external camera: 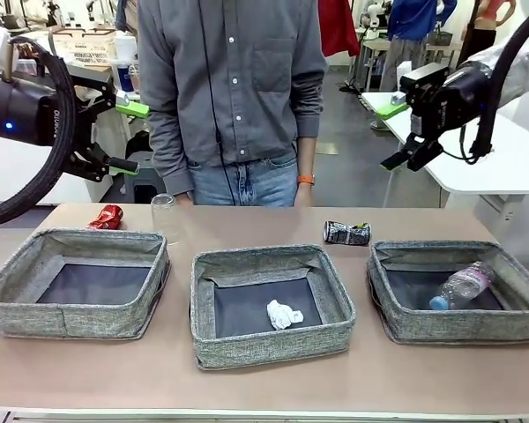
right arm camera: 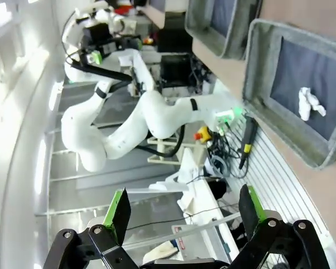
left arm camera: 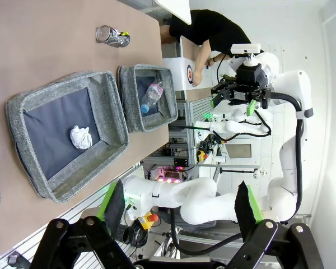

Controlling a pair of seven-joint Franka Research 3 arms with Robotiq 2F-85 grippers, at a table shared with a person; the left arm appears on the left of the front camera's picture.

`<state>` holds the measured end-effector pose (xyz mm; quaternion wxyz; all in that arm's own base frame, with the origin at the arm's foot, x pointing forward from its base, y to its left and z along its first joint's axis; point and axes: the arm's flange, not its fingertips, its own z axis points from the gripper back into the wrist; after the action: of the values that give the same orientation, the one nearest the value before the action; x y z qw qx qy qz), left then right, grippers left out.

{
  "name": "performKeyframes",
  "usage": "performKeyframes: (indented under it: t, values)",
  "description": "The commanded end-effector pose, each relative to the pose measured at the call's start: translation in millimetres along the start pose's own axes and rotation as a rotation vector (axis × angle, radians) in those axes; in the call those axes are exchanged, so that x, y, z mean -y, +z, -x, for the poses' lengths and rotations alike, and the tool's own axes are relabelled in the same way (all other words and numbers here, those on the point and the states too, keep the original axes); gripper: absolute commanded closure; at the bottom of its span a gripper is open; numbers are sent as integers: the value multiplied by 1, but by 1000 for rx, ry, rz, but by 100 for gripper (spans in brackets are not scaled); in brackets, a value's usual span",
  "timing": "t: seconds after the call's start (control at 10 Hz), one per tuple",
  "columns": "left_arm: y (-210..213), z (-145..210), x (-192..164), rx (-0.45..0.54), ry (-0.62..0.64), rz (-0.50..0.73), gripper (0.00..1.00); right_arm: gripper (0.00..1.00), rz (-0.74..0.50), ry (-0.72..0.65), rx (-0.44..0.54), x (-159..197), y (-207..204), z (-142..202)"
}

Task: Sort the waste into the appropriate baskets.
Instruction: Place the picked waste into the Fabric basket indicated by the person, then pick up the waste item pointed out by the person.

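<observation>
Both your claws hang released, left gripper and right gripper, jaws wide and nothing in them. Below the left one lies the crushed red can, and near it stands the clear plastic cup. The cup looks thin, slick and likely to buckle, so pinch its wall lightly. Below the right claw, toward the middle, is the crushed dark-silver can, light, stiff, creased metal; take it across its flattened sides

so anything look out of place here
Three pieces sit loose on the table: a crushed red can and a clear cup behind the left basket, a crushed dark can nearer the right basket. Nothing looks spilled.
</observation>
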<state>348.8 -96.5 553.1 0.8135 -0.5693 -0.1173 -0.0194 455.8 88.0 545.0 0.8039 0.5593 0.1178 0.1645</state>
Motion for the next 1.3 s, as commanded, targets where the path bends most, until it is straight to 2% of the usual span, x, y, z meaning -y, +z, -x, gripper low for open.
performKeyframes:
  t: [0.0, 1.2]
  values:
    - [-2, 1, -2, 18, -17, 26, 0, 0, -35, 40, 33, -4, 3, 12]
    - [-2, 1, -2, 18, -17, 26, 0, 0, -35, 40, 33, -4, 3, 12]
